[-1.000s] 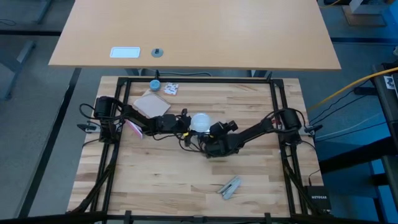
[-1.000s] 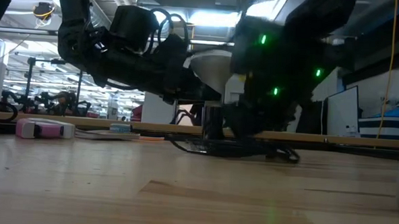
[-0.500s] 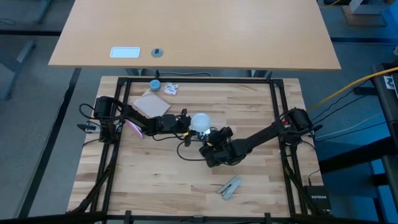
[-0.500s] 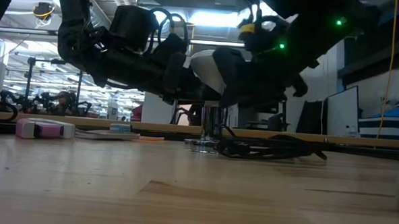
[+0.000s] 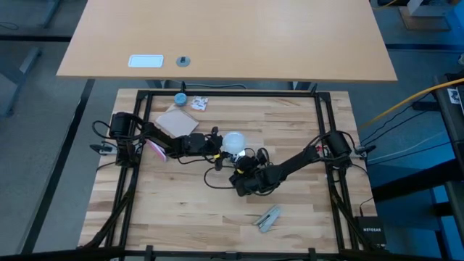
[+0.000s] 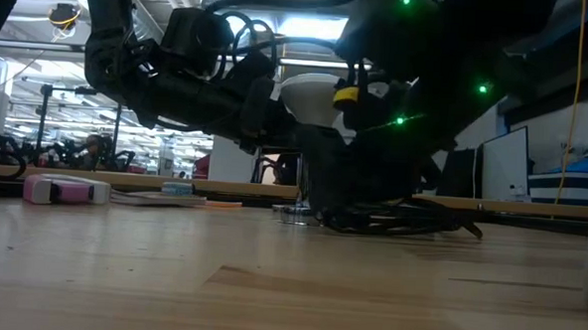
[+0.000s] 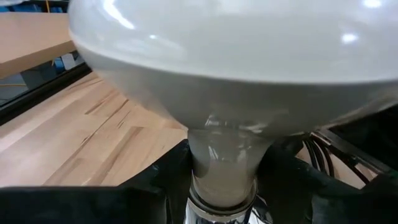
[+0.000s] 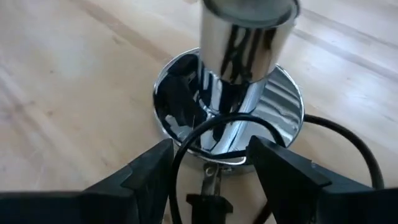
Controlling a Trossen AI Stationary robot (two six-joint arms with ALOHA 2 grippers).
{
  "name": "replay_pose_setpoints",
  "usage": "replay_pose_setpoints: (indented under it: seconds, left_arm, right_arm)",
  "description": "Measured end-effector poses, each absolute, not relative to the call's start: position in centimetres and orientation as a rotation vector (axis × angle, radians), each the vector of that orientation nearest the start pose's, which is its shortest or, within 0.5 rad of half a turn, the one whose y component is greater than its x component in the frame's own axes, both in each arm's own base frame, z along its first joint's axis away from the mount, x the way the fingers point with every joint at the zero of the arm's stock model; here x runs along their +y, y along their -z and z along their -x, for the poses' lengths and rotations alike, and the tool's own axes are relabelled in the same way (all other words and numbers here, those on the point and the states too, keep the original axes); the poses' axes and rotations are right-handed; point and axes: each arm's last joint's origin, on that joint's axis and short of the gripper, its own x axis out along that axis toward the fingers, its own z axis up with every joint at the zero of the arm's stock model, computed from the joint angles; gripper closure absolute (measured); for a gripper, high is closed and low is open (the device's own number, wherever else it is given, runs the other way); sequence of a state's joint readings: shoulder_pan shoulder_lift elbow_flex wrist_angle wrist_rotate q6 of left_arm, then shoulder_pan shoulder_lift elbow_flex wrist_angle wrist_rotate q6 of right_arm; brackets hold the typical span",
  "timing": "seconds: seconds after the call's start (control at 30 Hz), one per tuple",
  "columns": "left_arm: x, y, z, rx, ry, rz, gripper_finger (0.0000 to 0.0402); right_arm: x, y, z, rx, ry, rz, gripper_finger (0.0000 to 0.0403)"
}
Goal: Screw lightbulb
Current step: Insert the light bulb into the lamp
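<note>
The bulb (image 5: 233,142) was held mid-table on the chrome socket (image 8: 239,56), its neck pinched by the left gripper (image 5: 217,146). The right gripper (image 8: 208,163) was spread before the socket's base.

Light butcher-block wood table (image 5: 188,210) inside a black metal frame (image 5: 232,93). On it: shiny chrome lamp base (image 8: 231,124) w/ upright socket, near table centre, black cord (image 8: 348,146) looping off beside it. Far-left corner: small blue round cap (image 5: 180,98), white crumpled wrapper (image 5: 200,104) just beside it, tan cardboard square (image 5: 177,121) near both. Pink-and-white object (image 6: 66,189) at left edge. Grey metal clip-like item (image 5: 268,218) lies alone near front edge, well apart from the rest.
</note>
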State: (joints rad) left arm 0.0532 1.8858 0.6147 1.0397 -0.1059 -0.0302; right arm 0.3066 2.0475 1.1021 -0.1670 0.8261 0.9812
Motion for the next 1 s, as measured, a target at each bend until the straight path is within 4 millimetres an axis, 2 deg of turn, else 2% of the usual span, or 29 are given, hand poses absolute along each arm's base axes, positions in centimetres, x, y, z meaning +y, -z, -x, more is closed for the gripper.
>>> replay_pose_setpoints:
  seconds: [0.13, 0.4, 0.7, 0.87, 1.0]
  left_arm:
    - [2.0, -11.6, -32.5, 0.230, -0.165, 0.023, 0.0245]
    - [2.3, -11.6, -32.4, 0.230, -0.200, 0.012, 0.0245]
    - [2.1, -11.6, -32.4, 0.233, -0.168, 0.028, 0.0245]
    - [1.8, -11.5, -32.5, 0.236, -0.131, 0.041, 0.0245]
    - [1.9, -11.5, -32.5, 0.236, -0.145, 0.039, 0.0245]
  right_arm:
    - [8.3, -9.3, -35.9, 0.620, 0.908, -0.301, 0.0178]
    - [6.1, -9.0, -35.3, 0.665, 1.019, -0.224, 0.0178]
    - [4.4, -8.6, -34.9, 0.656, 1.112, -0.123, 0.0178]
    - [4.6, -9.0, -34.9, 0.631, 1.115, -0.120, 0.0178]
    - [5.2, -10.5, -34.7, 0.609, 1.092, -0.131, 0.0178]
